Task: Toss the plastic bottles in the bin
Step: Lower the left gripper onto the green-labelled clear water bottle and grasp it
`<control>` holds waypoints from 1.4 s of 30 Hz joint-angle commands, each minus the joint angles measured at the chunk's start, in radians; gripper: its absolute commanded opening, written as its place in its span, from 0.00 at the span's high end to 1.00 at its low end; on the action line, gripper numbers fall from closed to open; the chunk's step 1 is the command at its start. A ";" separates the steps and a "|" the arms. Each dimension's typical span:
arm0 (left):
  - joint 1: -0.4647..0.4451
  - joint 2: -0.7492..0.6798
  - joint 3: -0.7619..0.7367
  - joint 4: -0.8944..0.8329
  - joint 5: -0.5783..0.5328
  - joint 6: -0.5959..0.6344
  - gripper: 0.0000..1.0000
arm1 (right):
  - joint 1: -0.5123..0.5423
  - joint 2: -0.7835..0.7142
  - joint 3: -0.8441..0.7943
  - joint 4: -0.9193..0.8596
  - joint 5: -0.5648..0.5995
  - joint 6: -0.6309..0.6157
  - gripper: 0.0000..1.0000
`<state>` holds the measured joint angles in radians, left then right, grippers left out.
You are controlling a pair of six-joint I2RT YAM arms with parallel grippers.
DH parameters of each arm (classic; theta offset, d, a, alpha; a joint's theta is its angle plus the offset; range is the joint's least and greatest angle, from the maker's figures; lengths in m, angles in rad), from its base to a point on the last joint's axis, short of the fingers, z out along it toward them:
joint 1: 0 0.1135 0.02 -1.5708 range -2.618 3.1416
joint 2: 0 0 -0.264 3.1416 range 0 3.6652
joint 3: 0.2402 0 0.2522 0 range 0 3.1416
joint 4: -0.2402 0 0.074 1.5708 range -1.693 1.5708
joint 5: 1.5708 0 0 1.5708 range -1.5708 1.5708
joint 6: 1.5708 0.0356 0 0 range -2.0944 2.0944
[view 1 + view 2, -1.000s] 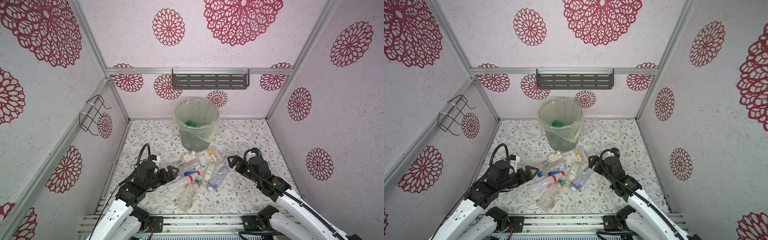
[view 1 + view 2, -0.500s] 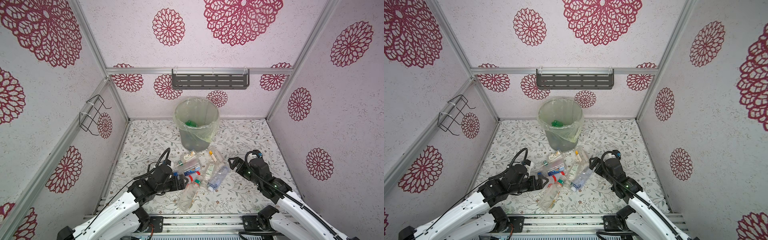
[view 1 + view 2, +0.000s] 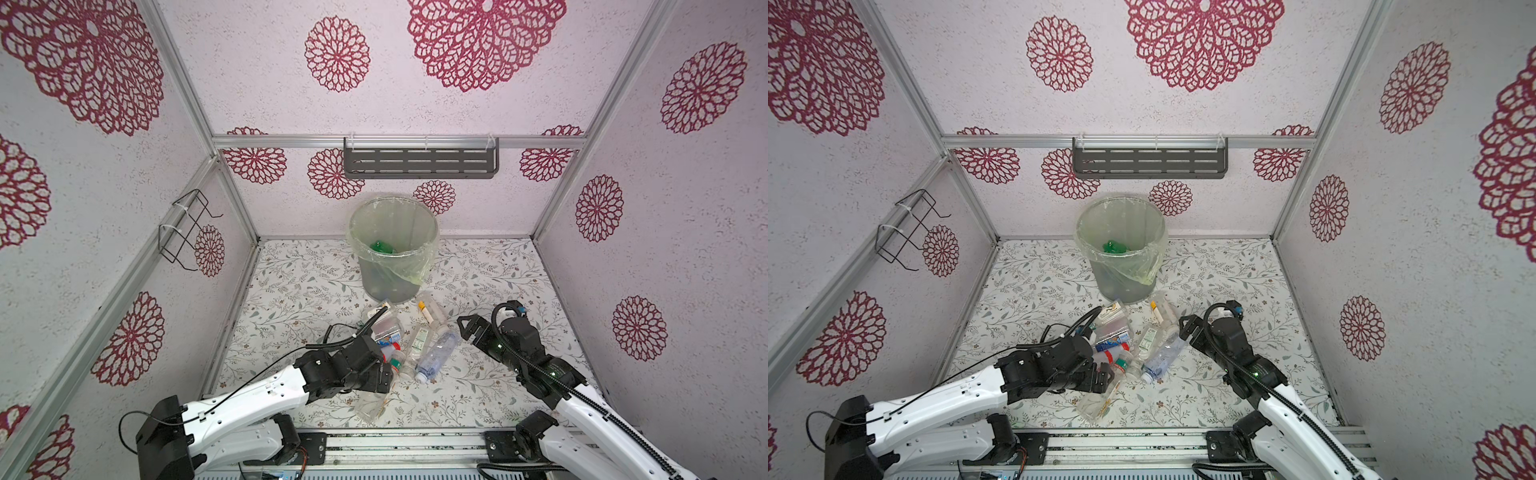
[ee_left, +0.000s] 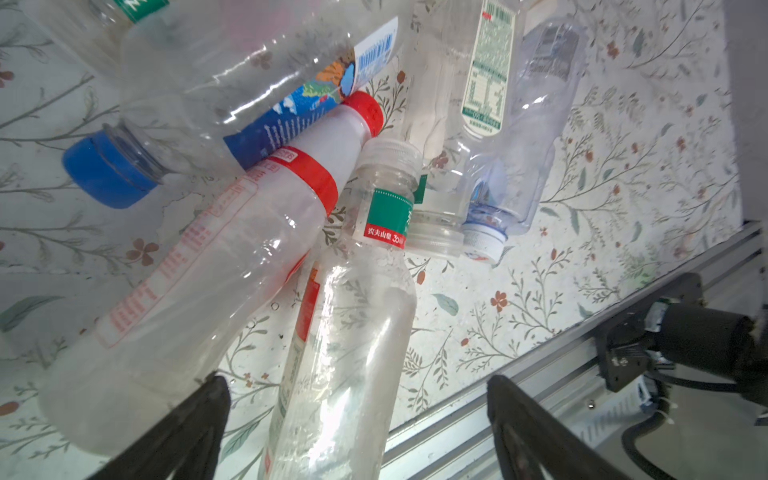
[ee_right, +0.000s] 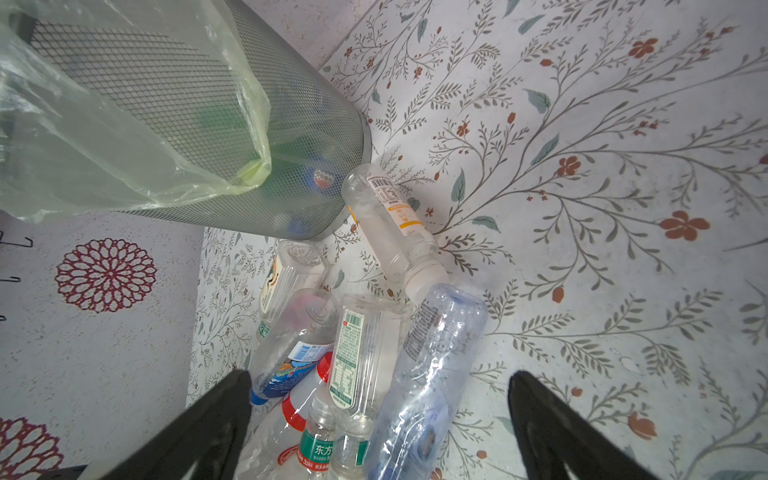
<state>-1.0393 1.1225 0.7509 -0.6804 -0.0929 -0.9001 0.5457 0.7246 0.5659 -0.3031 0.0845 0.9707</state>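
The job is partly done. The grey mesh bin (image 3: 386, 278) stands upright at the back of the worktop (image 3: 299, 299), lined with a yellowish bag. A green bottle (image 3: 384, 247) lies in it, and a few more shapes show dimly through the mesh, too blurred to count. Some seven bottles, as far as I can count, lie on their sides in a loose heap just in front of the bin, touching or overlapping one another, so most of the work looks to be ahead. The left end effector (image 4: 357, 384) hangs low over the near edge of the heap with its jaws spread as wide as they go. It holds nothing. The jaws straddle a clear bottle with a green and red neck band (image 4: 353, 332). That bottle's long axis runs from the front rail into the heap, its white cap toward the bin and its base toward the rail. The jaws stand across that axis, which should suit a grip on the body. Beside it a red-capped bottle (image 4: 232, 249) lies nearly parallel, and its base is close to one finger. A blue-capped bottle (image 4: 232, 95) lies beyond it, cap pointing away from the others. The right end effector (image 5: 380, 374) is likewise fully open and empty. It hovers just beside a crumpled bluish bottle (image 5: 432, 374) that lies slantwise, cap toward the rail. A yellow-labelled bottle (image 5: 390, 224) lies with its base against the foot of the bin and its cap toward the heap.
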 commanded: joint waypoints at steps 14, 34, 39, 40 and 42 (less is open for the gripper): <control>-0.132 0.168 0.067 -0.079 -0.091 -0.003 0.04 | -0.003 -0.020 0.002 -0.014 0.040 0.014 0.01; -0.199 0.314 0.073 -0.073 -0.125 -0.035 0.19 | -0.003 -0.013 -0.022 0.005 0.047 0.023 0.01; -0.200 0.339 0.055 -0.039 -0.121 -0.058 0.25 | -0.003 -0.009 -0.032 0.010 0.044 0.026 0.01; -0.201 0.339 0.053 -0.035 -0.122 -0.062 0.28 | -0.003 -0.010 -0.032 0.009 0.046 0.026 0.01; -0.203 0.337 0.054 -0.036 -0.126 -0.071 0.32 | -0.003 -0.011 -0.033 0.008 0.046 0.026 0.01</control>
<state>-1.2243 1.4590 0.8143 -0.7410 -0.1951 -0.9417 0.5457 0.7185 0.5285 -0.3126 0.1055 0.9825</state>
